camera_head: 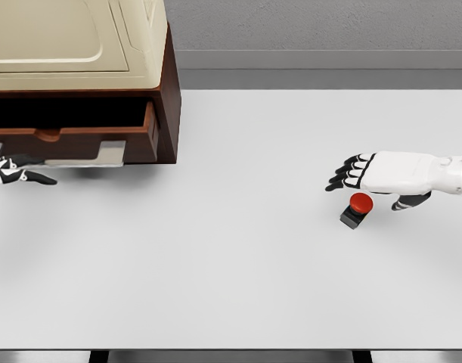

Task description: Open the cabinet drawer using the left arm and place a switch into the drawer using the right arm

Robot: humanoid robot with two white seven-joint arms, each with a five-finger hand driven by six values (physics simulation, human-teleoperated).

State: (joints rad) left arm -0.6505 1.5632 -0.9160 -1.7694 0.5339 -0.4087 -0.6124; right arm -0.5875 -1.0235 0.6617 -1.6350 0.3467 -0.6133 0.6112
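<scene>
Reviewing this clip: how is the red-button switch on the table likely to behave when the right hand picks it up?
The switch looks like a small rigid block with a domed red cap, so probably stiff and light. Its flat dark base suggests it would slide rather than roll if nudged. Being small beside the right hand, it may slip or tip between the fingers, and squeezing the cap could press the button.

Brown cabinet drawer (72, 136) pulled open at upper left, red-buttoned black switch (357, 209) on table at right

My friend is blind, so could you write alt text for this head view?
A white robot hand hovers open above a red button switch on a white table. At far left, the other hand sits by a wooden cabinet with its drawer pulled open.
</scene>
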